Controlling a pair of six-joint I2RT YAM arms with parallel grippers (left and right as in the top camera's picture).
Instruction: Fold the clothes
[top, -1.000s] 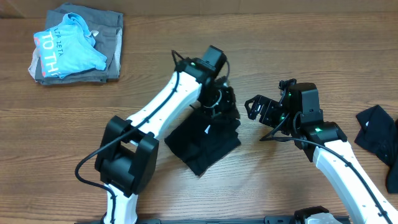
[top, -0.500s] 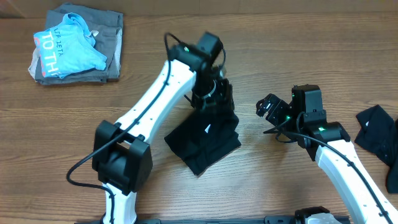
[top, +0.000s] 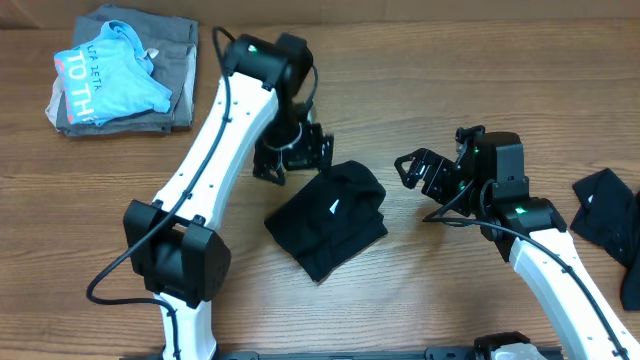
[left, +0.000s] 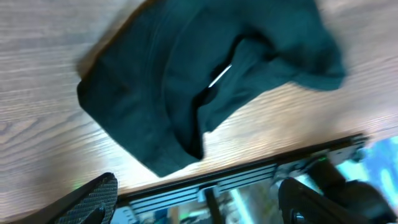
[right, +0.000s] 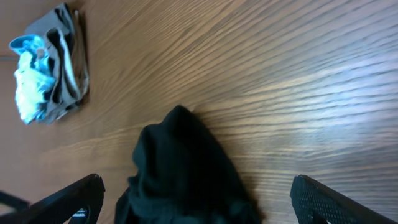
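Observation:
A black T-shirt (top: 328, 222) lies folded into a compact bundle mid-table, its small white neck label (top: 333, 207) facing up. My left gripper (top: 292, 160) hovers just off the bundle's upper left corner, open and holding nothing. In the left wrist view the bundle (left: 199, 81) lies beyond the gripper (left: 199, 208), clear of both fingers. My right gripper (top: 415, 186) stands open to the right of the bundle, apart from it. Through the right wrist camera the black cloth (right: 186, 171) shows between the wide-spread jaws of that gripper (right: 198, 186), which touch nothing.
A grey folded garment (top: 180, 70) with a light blue lettered shirt (top: 105, 80) on top sits at the far left corner, also visible as a pile (right: 46, 62) in the right wrist view. Another black garment (top: 605, 220) lies at the right edge.
My left gripper opened, let go of the black bundle and drew back up and to the left. The bundle stayed in place. The right gripper shifted only slightly.

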